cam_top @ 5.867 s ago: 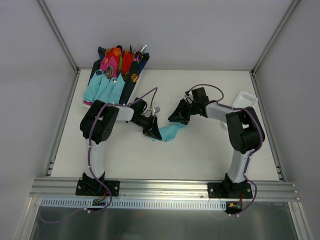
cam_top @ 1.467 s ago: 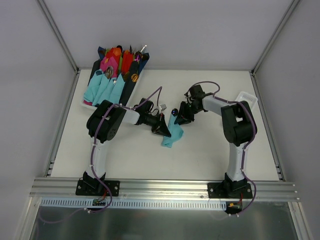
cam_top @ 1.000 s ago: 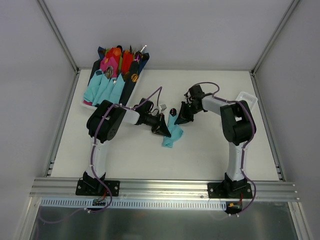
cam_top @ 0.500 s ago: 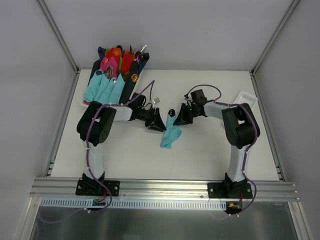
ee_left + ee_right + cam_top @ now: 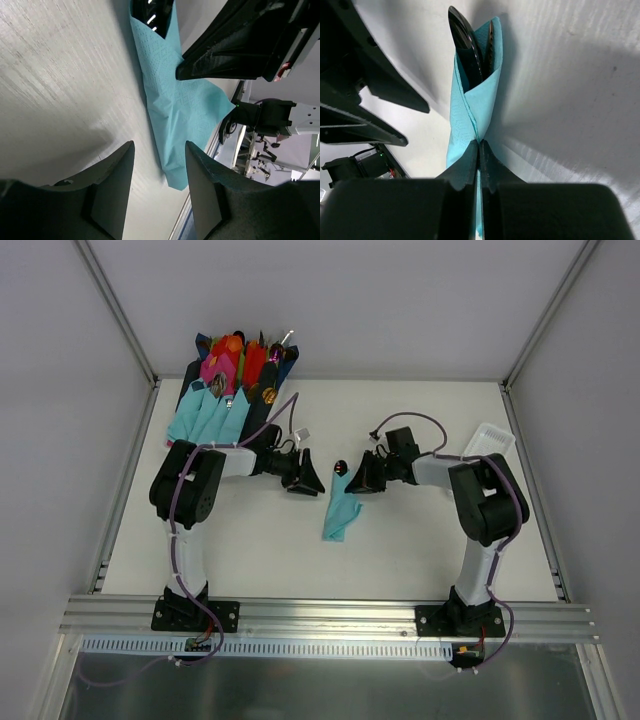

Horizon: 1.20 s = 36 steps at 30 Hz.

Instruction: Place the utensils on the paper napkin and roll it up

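Thin, faintly embossed teal paper napkin (image 5: 341, 512) wrapped into a loose, creased cone, flat on the white, fine-grained tabletop (image 5: 420, 560) between the two arms. Glossy dark utensils (image 5: 467, 45) poking from its open far end, one ending in a smooth oval spoon bowl. Left jaws spread, matte black, just beside the wrap, gripping nothing. Right jaws pressed together, tips on the overlapped fold; paper nipped between them.

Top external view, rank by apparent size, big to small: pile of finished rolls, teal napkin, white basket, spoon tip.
1. pile of finished rolls
2. teal napkin and white basket: look about alike, and the basket is partly hidden, so not ranked
3. spoon tip
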Available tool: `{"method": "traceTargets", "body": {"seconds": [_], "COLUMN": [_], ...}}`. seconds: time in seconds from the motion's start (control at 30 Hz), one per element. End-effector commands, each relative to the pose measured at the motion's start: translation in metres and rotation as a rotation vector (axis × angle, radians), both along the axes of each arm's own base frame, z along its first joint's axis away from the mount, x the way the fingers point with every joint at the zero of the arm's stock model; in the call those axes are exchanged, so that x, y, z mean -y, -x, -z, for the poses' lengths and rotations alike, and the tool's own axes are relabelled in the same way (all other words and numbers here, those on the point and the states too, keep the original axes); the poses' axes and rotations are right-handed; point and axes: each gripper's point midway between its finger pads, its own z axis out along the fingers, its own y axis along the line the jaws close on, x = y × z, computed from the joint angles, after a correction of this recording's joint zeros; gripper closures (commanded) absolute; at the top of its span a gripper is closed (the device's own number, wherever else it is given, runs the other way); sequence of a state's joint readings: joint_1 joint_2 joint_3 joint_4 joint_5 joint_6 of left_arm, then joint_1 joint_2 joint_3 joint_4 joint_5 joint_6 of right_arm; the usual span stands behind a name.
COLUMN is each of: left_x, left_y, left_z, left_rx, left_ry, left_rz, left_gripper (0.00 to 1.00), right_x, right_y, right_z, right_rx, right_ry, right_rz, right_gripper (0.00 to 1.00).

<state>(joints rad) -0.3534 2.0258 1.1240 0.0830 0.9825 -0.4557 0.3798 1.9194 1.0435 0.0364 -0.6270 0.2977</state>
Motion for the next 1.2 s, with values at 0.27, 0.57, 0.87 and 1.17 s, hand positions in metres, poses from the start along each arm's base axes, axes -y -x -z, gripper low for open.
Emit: {"method": "traceTargets", "body": {"seconds": [0.27,0.57,0.87,1.17], "left_x": [0.014,0.015,0.011,0.021], "left_y": [-0.006,0.001,-0.007,-0.007], "left_z": [-0.003,-0.003,0.007,-0.035], "left_rx": [0.065,0.089,0.118,0.157], "left_ry": [0.148,0.218,0.171,0.387], "left_rz": [0.042,0.036,-0.031,0.017], "left_gripper": [0.52,0.47,0.45,0.47], "right_x": [-0.023,-0.034,-0.038,-0.041], "right_y": [-0.012,-0.010,-0.007,-0.004], "right_z": [-0.056,-0.078,-0.086,-0.091], "right_rx": [0.196,0.213,0.220,0.217], "right_ry": [-0.192,-0.318,-0.384,-0.425], "right_rz": [-0.038,-0.045,-0.055,-0.077], "right_gripper": [1.00,1.00,1.00,1.00]}}
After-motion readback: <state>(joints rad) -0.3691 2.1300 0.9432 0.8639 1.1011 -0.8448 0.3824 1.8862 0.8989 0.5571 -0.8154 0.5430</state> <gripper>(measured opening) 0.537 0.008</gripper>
